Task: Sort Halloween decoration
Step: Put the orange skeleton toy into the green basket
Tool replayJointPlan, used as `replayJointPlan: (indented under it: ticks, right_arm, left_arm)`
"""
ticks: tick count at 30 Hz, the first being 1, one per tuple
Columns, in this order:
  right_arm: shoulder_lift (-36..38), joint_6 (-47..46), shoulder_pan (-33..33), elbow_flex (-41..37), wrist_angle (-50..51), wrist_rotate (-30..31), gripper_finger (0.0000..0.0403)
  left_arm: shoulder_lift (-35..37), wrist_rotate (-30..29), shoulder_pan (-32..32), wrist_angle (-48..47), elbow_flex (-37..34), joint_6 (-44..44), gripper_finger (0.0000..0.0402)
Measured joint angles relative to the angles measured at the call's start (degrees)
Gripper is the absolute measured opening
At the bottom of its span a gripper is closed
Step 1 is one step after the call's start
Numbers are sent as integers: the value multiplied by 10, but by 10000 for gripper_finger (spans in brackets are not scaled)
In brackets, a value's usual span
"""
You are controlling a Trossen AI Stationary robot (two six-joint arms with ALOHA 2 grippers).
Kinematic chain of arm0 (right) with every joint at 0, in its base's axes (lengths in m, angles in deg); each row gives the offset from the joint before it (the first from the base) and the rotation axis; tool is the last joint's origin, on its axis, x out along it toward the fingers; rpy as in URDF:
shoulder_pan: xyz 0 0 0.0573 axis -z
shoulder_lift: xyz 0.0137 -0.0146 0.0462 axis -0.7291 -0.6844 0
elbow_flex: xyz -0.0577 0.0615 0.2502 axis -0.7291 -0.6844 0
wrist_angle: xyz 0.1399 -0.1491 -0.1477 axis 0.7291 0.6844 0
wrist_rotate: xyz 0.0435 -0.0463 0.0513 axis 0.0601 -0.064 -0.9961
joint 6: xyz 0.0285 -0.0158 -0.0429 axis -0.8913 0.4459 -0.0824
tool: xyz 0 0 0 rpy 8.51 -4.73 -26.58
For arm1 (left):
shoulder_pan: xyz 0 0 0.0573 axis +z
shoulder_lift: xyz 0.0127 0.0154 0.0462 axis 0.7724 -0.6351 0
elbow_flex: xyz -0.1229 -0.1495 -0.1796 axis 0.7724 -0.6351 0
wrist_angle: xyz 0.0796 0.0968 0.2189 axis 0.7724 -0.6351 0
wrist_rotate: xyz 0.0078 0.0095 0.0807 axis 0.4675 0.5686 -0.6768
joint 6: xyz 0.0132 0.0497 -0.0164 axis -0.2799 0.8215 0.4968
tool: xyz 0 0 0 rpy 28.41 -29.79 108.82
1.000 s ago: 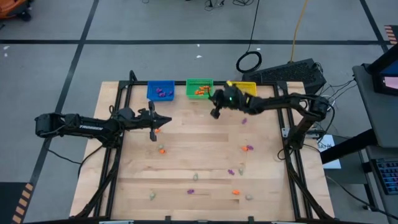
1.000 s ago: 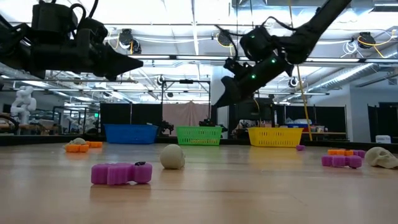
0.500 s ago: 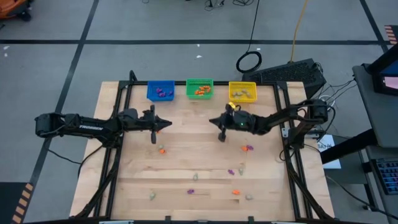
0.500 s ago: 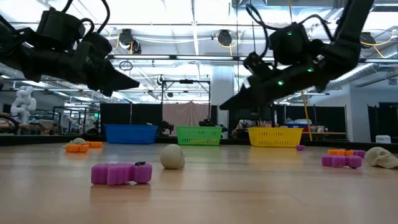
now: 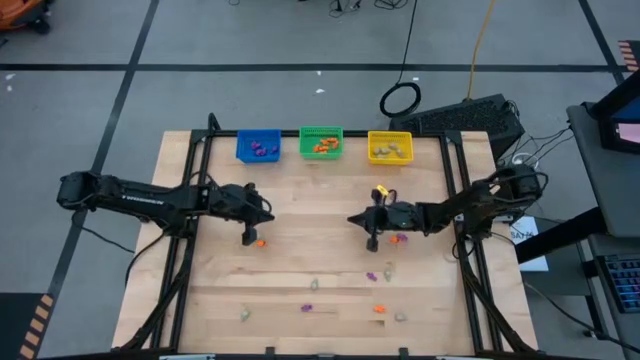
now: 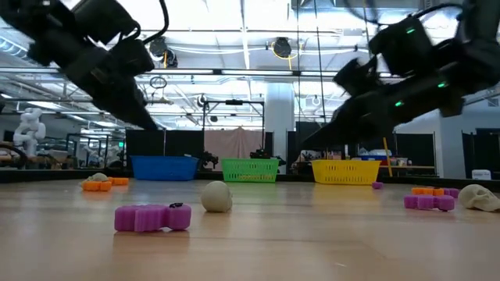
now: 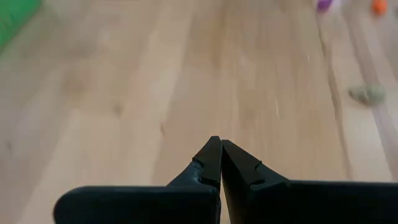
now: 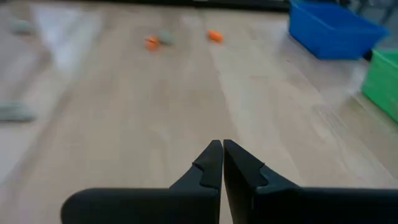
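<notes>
Overhead, both grippers' fingers (left [image 5: 248, 238], right [image 5: 372, 243]) pinched together, holding nothing

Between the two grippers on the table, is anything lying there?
Nothing: in the high view the stretch from the left gripper to the right gripper is bare wood. The orange trinket sits right beside the left one.

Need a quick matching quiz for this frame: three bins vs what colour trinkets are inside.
Column one:
1. blue bin
2. green bin
3. yellow bin

Column two:
A. pale beige-grey trinkets
B. purple trinkets
C. orange trinkets

Pairs: 1-B, 2-C, 3-A.
</notes>
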Motion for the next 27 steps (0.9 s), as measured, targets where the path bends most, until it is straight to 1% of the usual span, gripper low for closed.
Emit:
replayJointPlan:
  ticks: [3, 5, 9, 12, 15, 18, 24, 27]
  right_arm:
    - [39, 6, -23, -37, -28, -3, 0]
    - [68, 5, -36, -69, -53, -2, 0]
    - [106, 1, -56, -123, -122, -1, 0]
    - [121, 2, -64, -146, -155, 5, 0]
    - [126, 4, -69, -150, -153, 30, 0]
    - [126, 5, -70, -150, -152, 32, 0]
    - [126, 4, -70, -150, -153, 32, 0]
    - [126, 4, -70, -150, -153, 32, 0]
  left_arm:
    - [0, -7, -32, -82, 27, -39, 10]
    - [0, -7, -54, -120, 39, -69, 10]
    - [-1, -9, -104, -156, 44, -120, 11]
    - [-12, -34, -145, -162, 45, -150, 18]
    - [-31, -67, -180, -166, 45, -153, 34]
    - [-53, -92, -199, -161, 45, -152, 60]
    - [-105, -99, -206, -122, 45, -103, 121]
    - [-132, -99, -202, -117, 51, -76, 141]
